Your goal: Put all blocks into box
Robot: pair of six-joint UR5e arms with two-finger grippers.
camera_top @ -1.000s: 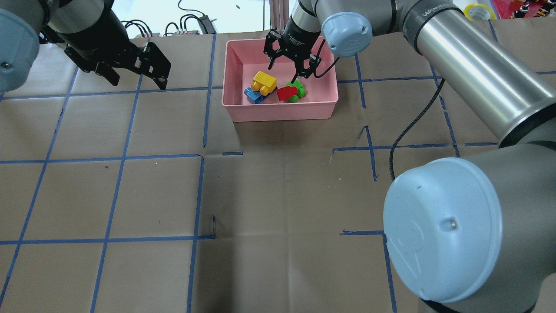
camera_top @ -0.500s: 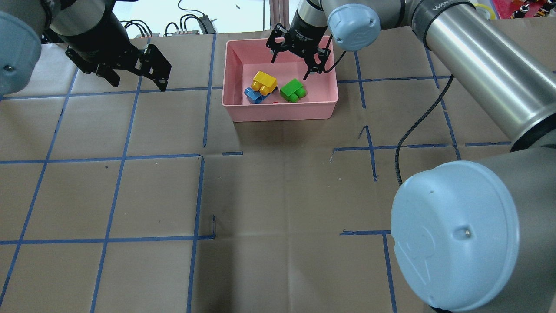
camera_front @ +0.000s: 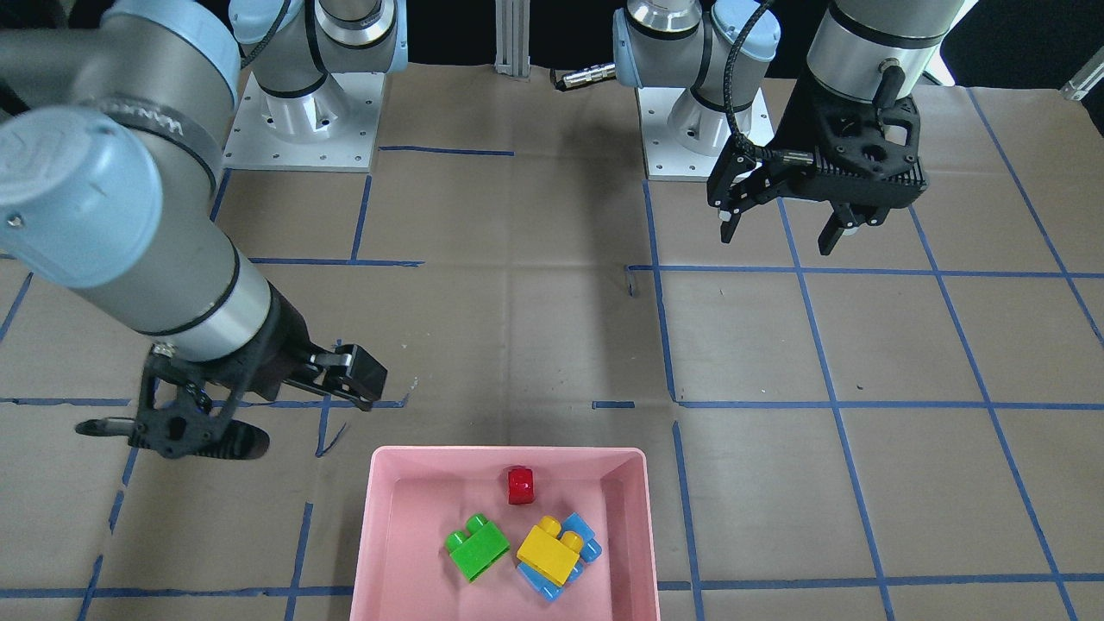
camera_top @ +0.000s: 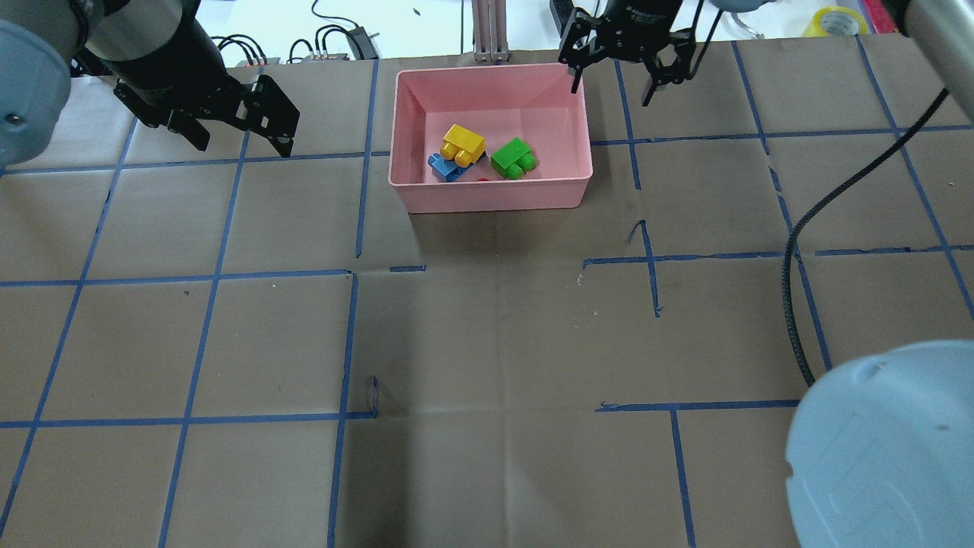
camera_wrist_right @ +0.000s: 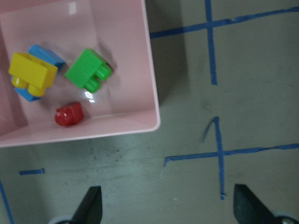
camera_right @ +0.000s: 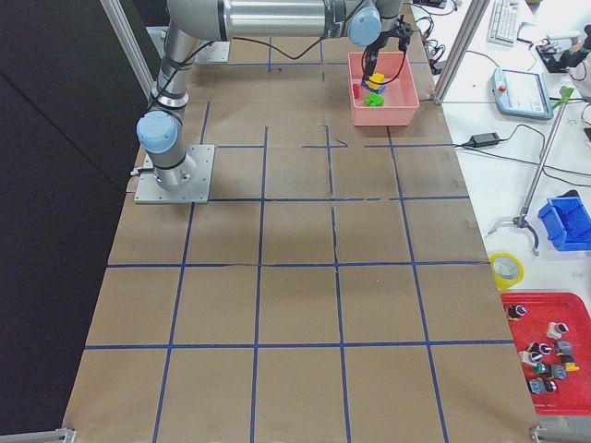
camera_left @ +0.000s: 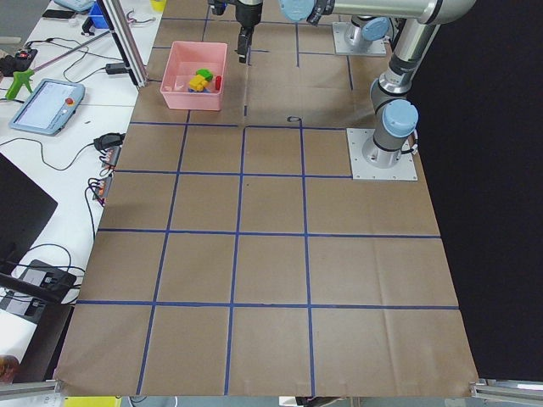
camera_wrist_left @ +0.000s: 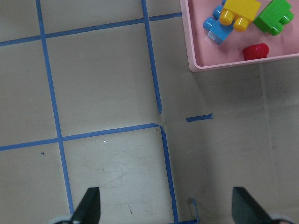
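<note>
The pink box [camera_top: 491, 199] stands at the far middle of the table and holds all four blocks: yellow [camera_top: 463, 142] lying on blue [camera_top: 441, 167], green [camera_top: 513, 157], and red [camera_top: 482, 180] by the near wall. The front-facing view shows the box [camera_front: 509, 452] with red [camera_front: 520, 486], green [camera_front: 476, 548], yellow [camera_front: 546, 552] and blue [camera_front: 580, 528]. My right gripper [camera_top: 611, 93] is open and empty, raised beside the box's far right corner. My left gripper [camera_top: 245, 148] is open and empty, well left of the box.
A black cable [camera_top: 806, 228] hangs from my right arm over the table's right side. An aluminium post [camera_top: 491, 30] and loose cables [camera_top: 335, 42] lie just behind the box. A yellow tape roll [camera_top: 839, 19] sits at the far right. Blue tape lines grid the brown paper.
My right gripper has let the red block fall into the box, then risen and moved out past the box's far right corner. The left arm has not moved.
</note>
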